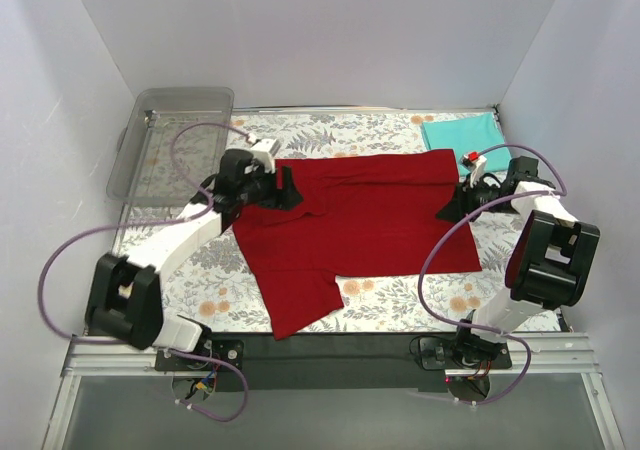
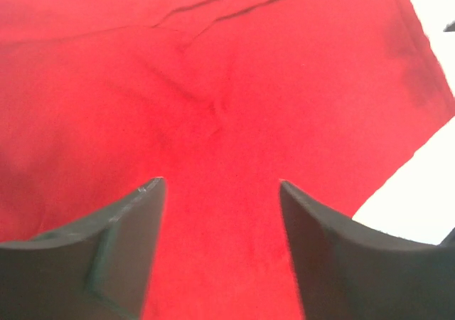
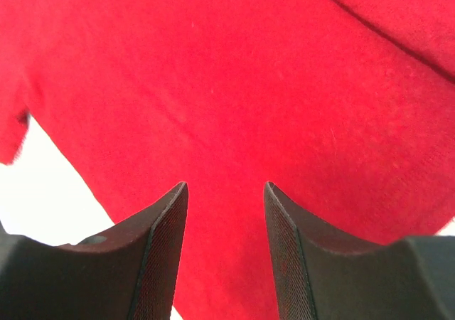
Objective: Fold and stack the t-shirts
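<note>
A dark red t-shirt (image 1: 360, 220) lies spread across the middle of the table, its top part folded over and one sleeve hanging toward the near edge. A teal t-shirt (image 1: 462, 130) lies as a flat folded rectangle at the far right corner. My left gripper (image 1: 288, 188) is at the red shirt's upper left edge. In its wrist view the left gripper (image 2: 221, 183) is open, with only red cloth (image 2: 213, 85) beneath. My right gripper (image 1: 452, 208) is at the shirt's right edge. It (image 3: 226, 185) is open too, over the red fabric (image 3: 234, 71).
A clear plastic tray (image 1: 185, 92) stands at the far left corner. A floral cloth (image 1: 400, 300) covers the table. White walls close in the left, right and back sides. Purple cables loop from both arms.
</note>
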Controlling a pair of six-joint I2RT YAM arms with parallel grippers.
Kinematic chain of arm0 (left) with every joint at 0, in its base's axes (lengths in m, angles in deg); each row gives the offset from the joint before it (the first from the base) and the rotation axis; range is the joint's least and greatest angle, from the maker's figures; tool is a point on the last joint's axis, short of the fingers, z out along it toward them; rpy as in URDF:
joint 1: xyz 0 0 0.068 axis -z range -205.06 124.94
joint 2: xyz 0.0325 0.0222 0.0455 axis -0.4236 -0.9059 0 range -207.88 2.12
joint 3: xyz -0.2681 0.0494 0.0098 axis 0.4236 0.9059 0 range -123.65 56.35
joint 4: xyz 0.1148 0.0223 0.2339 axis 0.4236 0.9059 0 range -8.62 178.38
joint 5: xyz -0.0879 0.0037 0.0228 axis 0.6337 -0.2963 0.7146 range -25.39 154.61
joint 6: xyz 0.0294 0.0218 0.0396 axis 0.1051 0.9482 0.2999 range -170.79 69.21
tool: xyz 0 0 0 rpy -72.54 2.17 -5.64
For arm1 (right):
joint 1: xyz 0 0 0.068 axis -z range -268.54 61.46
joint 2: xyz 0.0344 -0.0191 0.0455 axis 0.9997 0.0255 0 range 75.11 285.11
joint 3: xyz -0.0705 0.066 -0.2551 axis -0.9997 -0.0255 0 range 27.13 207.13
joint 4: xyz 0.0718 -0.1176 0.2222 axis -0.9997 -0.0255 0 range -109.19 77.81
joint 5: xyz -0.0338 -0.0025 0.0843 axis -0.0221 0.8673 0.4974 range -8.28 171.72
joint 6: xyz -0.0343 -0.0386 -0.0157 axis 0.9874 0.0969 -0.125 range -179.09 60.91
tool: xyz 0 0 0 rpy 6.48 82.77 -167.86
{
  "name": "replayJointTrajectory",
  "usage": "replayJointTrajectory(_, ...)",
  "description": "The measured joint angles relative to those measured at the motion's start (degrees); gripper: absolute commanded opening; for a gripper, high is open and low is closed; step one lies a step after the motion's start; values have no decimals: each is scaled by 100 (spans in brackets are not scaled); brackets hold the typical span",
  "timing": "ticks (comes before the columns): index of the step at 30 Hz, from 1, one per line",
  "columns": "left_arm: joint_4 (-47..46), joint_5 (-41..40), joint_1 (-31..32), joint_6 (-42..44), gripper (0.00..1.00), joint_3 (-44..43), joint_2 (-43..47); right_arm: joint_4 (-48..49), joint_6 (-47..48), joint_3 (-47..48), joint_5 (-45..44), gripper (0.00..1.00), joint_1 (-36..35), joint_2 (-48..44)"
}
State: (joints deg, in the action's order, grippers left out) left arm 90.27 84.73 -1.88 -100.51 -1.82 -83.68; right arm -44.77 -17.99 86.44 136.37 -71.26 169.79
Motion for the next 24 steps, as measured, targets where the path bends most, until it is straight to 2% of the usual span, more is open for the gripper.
replayJointTrajectory(1,-31,-131,-50,-136,73,323,382,-162,240,11,-87,46,0,-81)
replayJointTrajectory(6,107,-667,-350,-1178,88,1602,2411,-903,1521,15,-730,48,0,-424)
replayJointTrajectory(13,754,-914,-551,-2103,88,2151,3595,-1338,2371,-26,-1690,48,9,-914)
replayJointTrajectory(24,1950,-1294,-562,-2787,86,2181,4063,-1425,1770,393,-2039,47,962,-1102)
